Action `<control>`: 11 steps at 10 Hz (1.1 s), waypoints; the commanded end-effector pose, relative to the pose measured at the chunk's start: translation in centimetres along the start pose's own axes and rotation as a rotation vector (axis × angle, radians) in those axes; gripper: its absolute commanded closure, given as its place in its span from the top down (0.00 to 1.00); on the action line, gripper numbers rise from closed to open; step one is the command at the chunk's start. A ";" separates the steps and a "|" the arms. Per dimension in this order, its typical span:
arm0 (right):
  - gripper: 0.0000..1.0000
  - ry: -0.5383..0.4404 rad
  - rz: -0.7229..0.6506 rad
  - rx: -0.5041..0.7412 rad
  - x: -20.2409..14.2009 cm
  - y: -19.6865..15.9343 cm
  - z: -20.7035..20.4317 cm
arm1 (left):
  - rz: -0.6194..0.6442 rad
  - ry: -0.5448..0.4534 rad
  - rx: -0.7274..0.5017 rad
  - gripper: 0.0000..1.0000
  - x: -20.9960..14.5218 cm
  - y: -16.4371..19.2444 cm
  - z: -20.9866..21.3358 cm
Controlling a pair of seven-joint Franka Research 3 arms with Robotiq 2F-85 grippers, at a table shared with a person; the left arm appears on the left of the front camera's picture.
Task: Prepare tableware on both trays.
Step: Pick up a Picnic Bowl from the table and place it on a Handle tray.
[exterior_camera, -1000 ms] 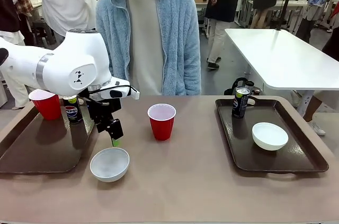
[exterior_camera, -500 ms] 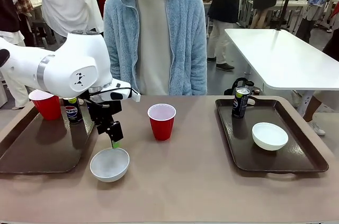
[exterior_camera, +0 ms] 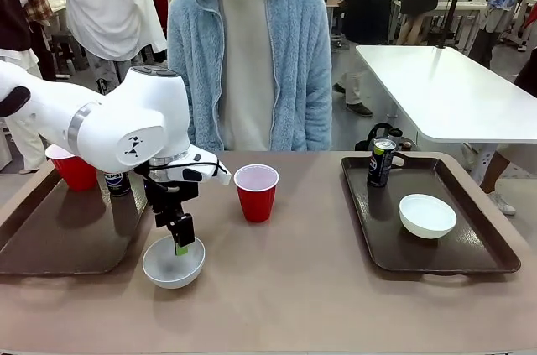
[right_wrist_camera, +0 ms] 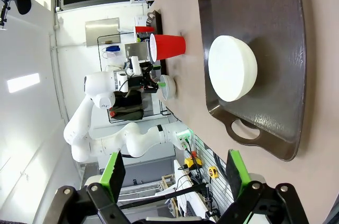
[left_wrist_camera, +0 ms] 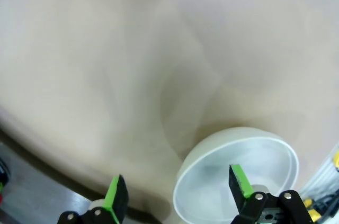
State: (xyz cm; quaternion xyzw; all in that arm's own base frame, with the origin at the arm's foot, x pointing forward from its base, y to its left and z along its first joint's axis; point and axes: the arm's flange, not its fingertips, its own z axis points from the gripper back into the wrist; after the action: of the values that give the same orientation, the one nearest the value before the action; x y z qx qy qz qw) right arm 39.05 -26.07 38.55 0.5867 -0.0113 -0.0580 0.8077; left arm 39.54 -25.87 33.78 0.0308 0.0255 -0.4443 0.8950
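Fingers point(left_wrist_camera: 238, 180) of the left gripper point(left_wrist_camera: 175, 195) sit apart astride the rim of the white bowl point(left_wrist_camera: 212, 179), red cup point(exterior_camera: 256, 191) at its 1 o'clock, tray point(exterior_camera: 50, 246) at 9, right gripper point(right_wrist_camera: 172, 173) spread too

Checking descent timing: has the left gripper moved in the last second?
Yes. The left gripper has dropped toward the white bowl, which stayed put; it is open and now straddles the rim.

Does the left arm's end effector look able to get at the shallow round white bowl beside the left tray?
Probably yes. The left end effector is low over the shallow round white bowl, its open jaws straddling the rim, one inside and one outside, with nothing else in the way.
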 end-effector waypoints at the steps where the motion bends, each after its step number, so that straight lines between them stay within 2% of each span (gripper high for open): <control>1: 1.00 0.015 0.009 -0.005 -0.3 0.0 0.1 | 0.037 -0.018 0.033 1.00 1.1 0.3 -0.9; 2: 1.00 0.015 0.009 -0.005 -0.3 0.0 0.1 | 0.024 -0.007 0.027 0.46 1.3 0.4 -1.2; 3: 1.00 0.015 0.009 -0.005 -0.3 0.0 0.1 | 0.024 -0.005 0.017 0.44 1.4 0.3 -1.3; 4: 1.00 0.015 0.009 -0.005 -0.3 0.0 0.1 | 0.028 0.003 0.013 0.00 1.3 0.2 -1.2; 6: 1.00 0.015 0.009 -0.005 -0.3 0.0 0.1 | 0.045 0.006 -0.003 0.00 0.8 0.2 -1.0; 7: 1.00 0.015 0.009 -0.005 -0.3 0.0 0.1 | 0.050 0.005 -0.005 0.19 0.5 0.2 -0.9; 9: 1.00 0.015 0.009 -0.005 -0.3 0.0 0.1 | 0.055 0.002 -0.007 0.00 -0.4 0.1 -0.6; 11: 1.00 0.015 0.009 -0.005 -0.3 0.0 0.1 | 0.075 -0.006 -0.009 0.00 -1.7 0.2 0.0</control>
State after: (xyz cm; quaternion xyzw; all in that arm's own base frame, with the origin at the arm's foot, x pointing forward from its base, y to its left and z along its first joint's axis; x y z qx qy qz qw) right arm 39.05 -26.07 38.55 0.5867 -0.0114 -0.0580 0.8077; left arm 39.65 -25.40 33.40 0.0278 0.0243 -0.4238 0.9050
